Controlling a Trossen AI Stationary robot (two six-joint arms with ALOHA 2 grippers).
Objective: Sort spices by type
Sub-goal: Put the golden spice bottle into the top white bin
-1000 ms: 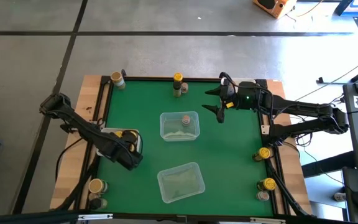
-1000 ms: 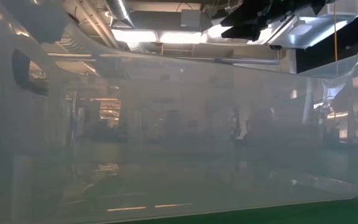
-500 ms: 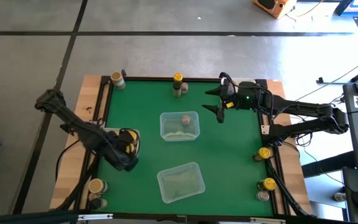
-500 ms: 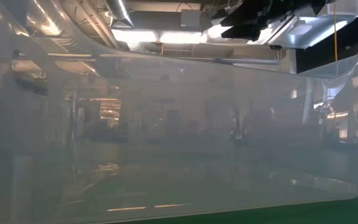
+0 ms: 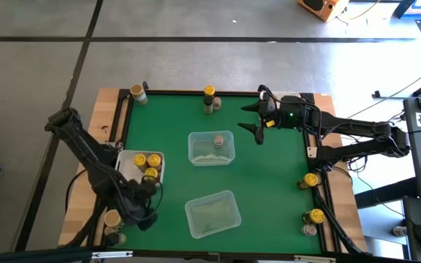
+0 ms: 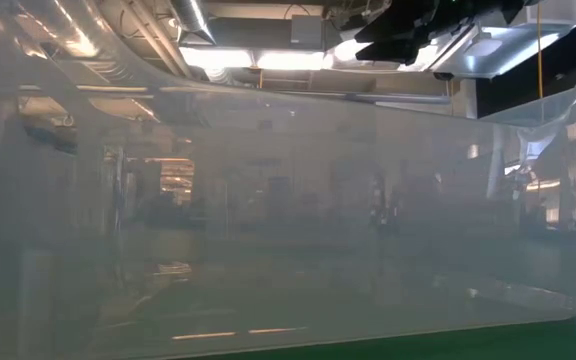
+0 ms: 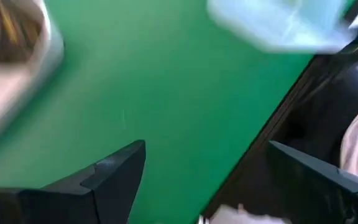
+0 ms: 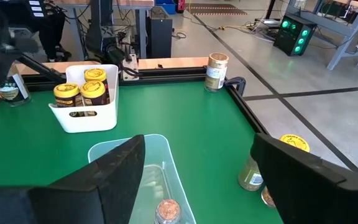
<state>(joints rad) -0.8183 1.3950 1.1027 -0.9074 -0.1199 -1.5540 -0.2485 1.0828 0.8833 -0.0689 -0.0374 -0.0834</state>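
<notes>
High view, clock positions read about the centre of the green table mat [image 5: 269,183]. The left gripper [image 5: 143,216] is held at about 8 o'clock, near the mat's near-left corner, its two dark fingers [image 7: 114,171] spread apart with nothing between them. The right gripper [image 5: 253,118] is held at about 1 o'clock, its fingers likewise spread and empty.

A small white rectangular tray [image 5: 126,162] is seen at 9 o'clock; three yellow-lidded cylindrical spice jars [image 5: 152,159] are stood upright in it. A clear plastic tub [image 5: 229,150] is set near the centre, with one pinkish-brown-lidded spice jar [image 5: 218,140] inside. A second clear plastic tub [image 5: 212,213] is placed at 6 o'clock.

Further jars are stood along the mat's edges: a tan-lidded jar [image 5: 137,93] at 11 o'clock, a yellow-lidded jar [image 5: 209,92] at 12 o'clock, yellow-lidded jars [image 5: 311,179] at 3 to 4 o'clock, and a tan-lidded jar [image 5: 112,218] just beside the left gripper.
</notes>
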